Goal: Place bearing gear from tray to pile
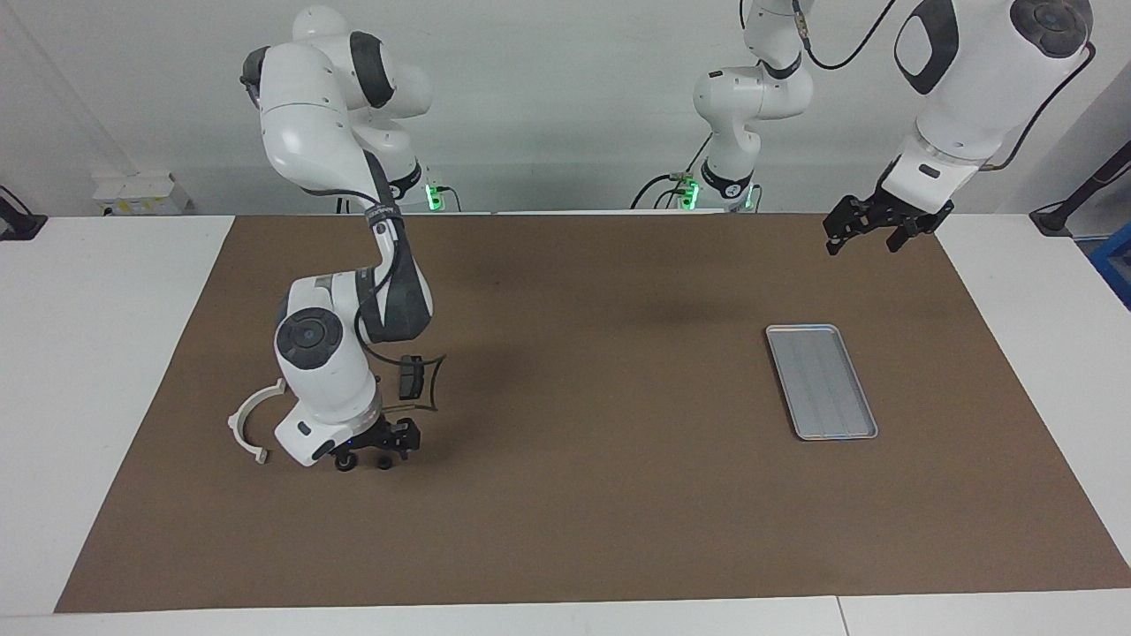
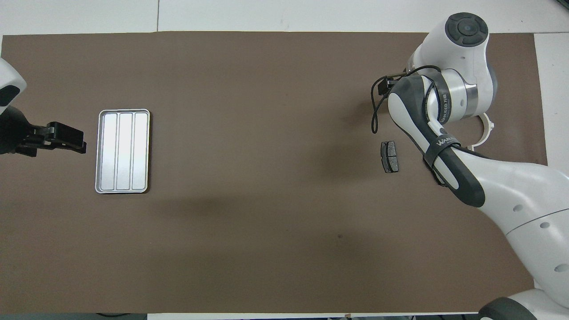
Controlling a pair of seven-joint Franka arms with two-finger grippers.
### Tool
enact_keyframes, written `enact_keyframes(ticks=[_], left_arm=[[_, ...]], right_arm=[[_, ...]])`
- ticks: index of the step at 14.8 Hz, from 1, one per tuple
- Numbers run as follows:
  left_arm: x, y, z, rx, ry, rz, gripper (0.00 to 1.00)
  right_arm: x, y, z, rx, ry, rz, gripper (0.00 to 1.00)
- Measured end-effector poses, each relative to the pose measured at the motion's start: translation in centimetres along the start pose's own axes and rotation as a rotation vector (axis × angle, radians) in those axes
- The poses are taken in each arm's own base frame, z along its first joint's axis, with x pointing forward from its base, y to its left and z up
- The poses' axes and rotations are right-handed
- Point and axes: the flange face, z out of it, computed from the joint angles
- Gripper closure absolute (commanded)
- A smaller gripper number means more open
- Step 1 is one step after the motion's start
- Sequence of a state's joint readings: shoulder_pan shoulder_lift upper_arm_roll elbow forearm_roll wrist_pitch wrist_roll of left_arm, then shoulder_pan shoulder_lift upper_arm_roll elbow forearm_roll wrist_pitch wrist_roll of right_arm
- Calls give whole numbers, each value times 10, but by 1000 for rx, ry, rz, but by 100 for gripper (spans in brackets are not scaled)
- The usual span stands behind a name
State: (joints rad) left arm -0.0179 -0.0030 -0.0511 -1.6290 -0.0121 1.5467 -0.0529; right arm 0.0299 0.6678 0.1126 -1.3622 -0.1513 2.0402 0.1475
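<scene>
The silver ribbed tray (image 1: 822,382) lies bare toward the left arm's end of the table; it also shows in the overhead view (image 2: 123,151). The pile lies toward the right arm's end: a white semicircular bracket (image 1: 252,426) (image 2: 488,128) and one dark brake-pad piece (image 1: 409,375) (image 2: 390,156). My right gripper (image 1: 375,452) is down at the mat between them, beside the bracket. Small dark round shapes sit under it, and I cannot tell whether one is the bearing gear. In the overhead view the right arm hides this gripper. My left gripper (image 1: 870,228) (image 2: 66,138) waits open, raised beside the tray.
A brown mat (image 1: 583,495) covers most of the white table. The right arm's forearm and elbow (image 1: 353,336) hang low over the pile and cover part of it. A black cable (image 2: 375,106) loops off the wrist.
</scene>
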Motion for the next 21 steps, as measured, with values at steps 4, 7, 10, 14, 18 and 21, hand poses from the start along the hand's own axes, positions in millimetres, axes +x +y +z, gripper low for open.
enact_keyframes(ticks=[4,7,10,14,18,21], left_arm=[[0,0,0,0,0,0,0],[0,0,0,0,0,0,0],[0,0,0,0,0,0,0],[0,0,0,0,0,0,0],[0,0,0,0,0,0,0],[0,0,0,0,0,3,0]], right_arm=[[-4,14,-18,-8,-15,19,0],[-11,16,-48,-13,-9,11,0],[-37,17,-97,-25,14,0,0],[-95,17,-170,-6,21,14,0],[-150,20,-238,29,-26,38,0],[-185,37,-278,56,-63,74,0]])
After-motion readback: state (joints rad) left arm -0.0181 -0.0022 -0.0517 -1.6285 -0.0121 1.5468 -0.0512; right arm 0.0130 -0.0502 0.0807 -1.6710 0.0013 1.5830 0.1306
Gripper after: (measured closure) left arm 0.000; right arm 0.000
